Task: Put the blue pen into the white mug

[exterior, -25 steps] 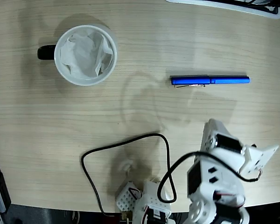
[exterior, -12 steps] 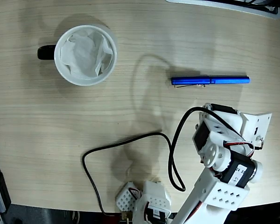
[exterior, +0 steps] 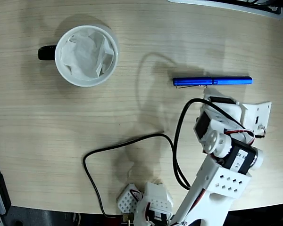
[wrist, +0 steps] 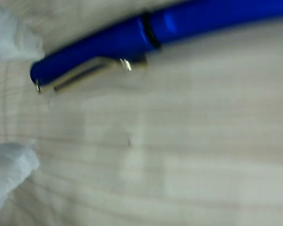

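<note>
On the wooden table [exterior: 132, 117], we see the arm, held higher a second ago, now lowered until its gripper [wrist: 12, 96] hangs just short of the blue pen [exterior: 212, 81]. The pen lies flat and untouched, well apart from the white mug [exterior: 86, 55] (paper-lined, handle to the left). In the wrist view the white fingertips [wrist: 9, 167] stand apart with nothing between them, so we judge the grasp is next.
</note>
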Available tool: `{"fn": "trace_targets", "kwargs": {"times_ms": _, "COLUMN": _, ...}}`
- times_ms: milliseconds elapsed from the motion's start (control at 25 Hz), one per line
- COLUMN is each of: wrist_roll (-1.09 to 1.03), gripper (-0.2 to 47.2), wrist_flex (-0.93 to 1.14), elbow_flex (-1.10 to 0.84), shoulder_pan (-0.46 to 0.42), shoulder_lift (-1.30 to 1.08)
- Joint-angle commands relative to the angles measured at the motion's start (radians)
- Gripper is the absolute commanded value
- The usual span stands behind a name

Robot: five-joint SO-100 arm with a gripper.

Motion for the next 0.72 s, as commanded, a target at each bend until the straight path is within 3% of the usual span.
{"fn": "trace_targets", "kwargs": {"times_ms": 0, "wrist_roll": -0.017, "gripper": 19.1, "wrist_flex": -0.029, "elbow_flex": -0.029, "shoulder_pan": 0.003, "shoulder_lift": -0.002}}
{"fn": "trace_targets", "kwargs": {"times_ms": 200, "wrist_roll": -0.032, "gripper": 26.7, "wrist_flex": -0.066, "elbow_flex": -0.008, "shoulder_pan": -0.025, "shoulder_lift": -0.018}}
{"fn": "trace_targets", "kwargs": {"times_ms": 680, "wrist_roll": -0.04, "gripper": 26.5, "wrist_flex": -0.072, "elbow_flex": 0.06, "shoulder_pan": -0.055, "shoulder_lift": -0.038}}
